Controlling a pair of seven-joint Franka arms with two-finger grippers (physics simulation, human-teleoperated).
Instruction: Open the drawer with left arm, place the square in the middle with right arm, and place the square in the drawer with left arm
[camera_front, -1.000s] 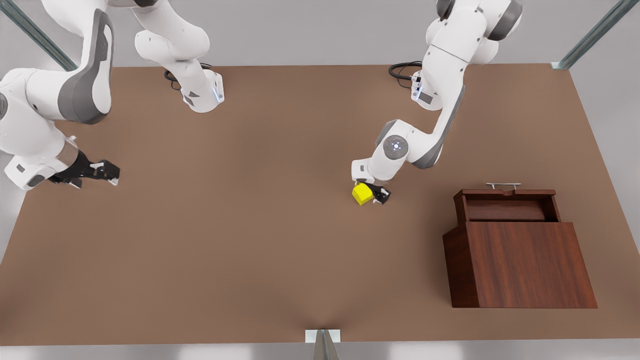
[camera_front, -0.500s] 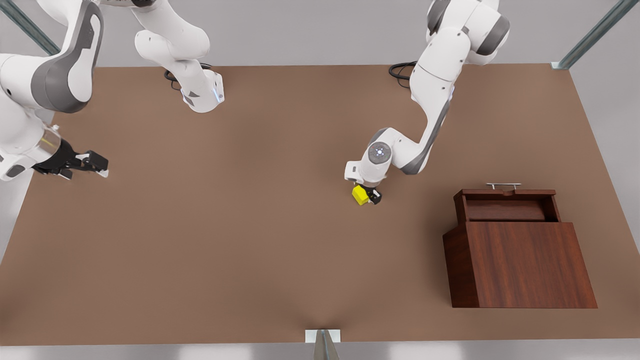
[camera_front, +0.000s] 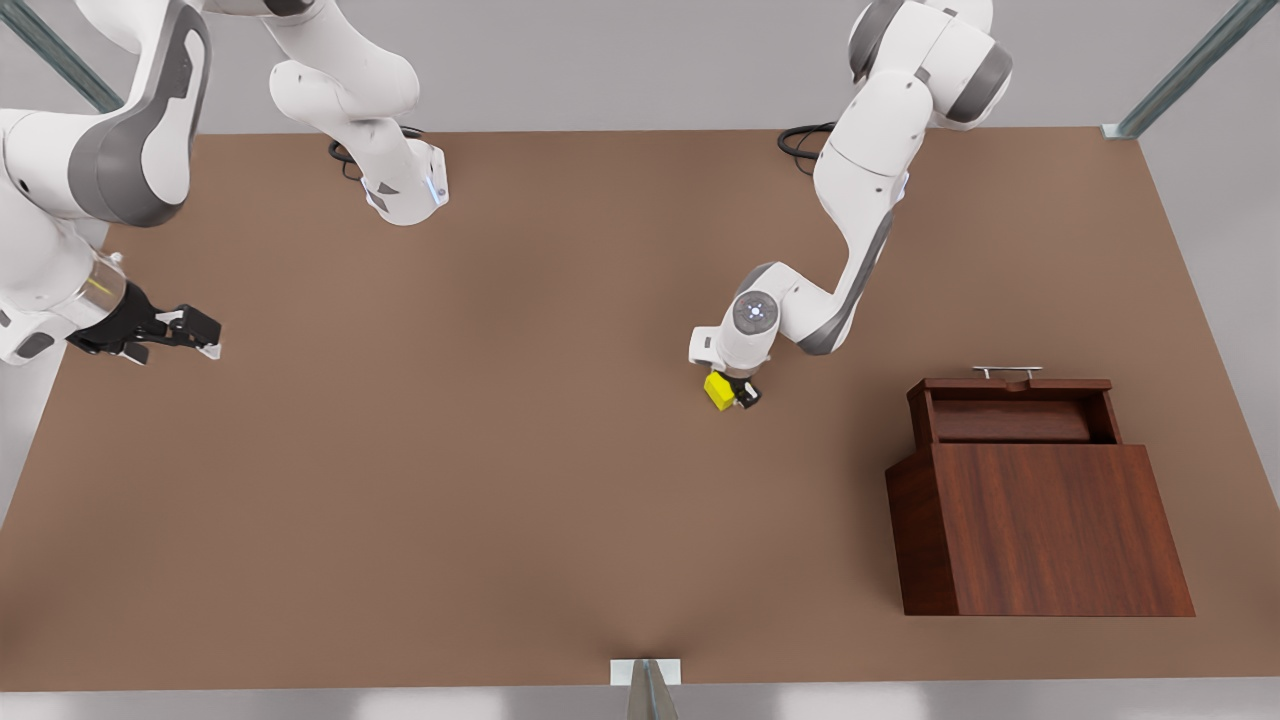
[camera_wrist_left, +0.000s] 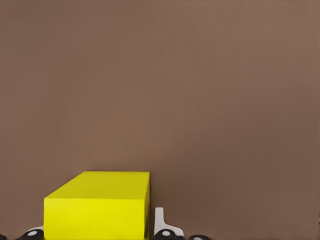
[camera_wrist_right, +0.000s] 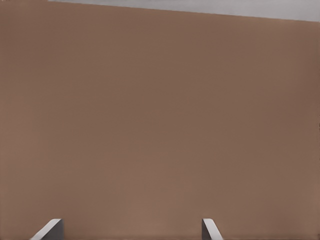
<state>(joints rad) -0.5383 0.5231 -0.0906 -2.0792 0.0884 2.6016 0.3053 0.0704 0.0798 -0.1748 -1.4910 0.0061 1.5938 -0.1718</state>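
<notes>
Between the earlier frames and this one, your left gripper (camera_front: 735, 392) had come down over the square (camera_front: 718, 391) and tucked in tighter around it, while your right gripper (camera_front: 190, 331) drifted back toward the left edge of the front view and waited there, fingers spread and empty over bare tabletop (camera_front: 480, 450). The square sat on the tabletop slightly right of centre in the front view, well apart from the drawer (camera_front: 1010, 420), which stood pulled open at the right with its handle (camera_front: 1006, 371) on the far side. In the left wrist view the square (camera_wrist_left: 102, 205) filled the lower left, with one finger (camera_wrist_left: 160, 222) right against its side; the fingers bracketed it closely, but whether they were already clamped you could not tell. To do this step well, you probably needed to close squarely on opposite flat faces, confirm a firm hold before lifting, then raise it high enough to clear the drawer's front wall.
</notes>
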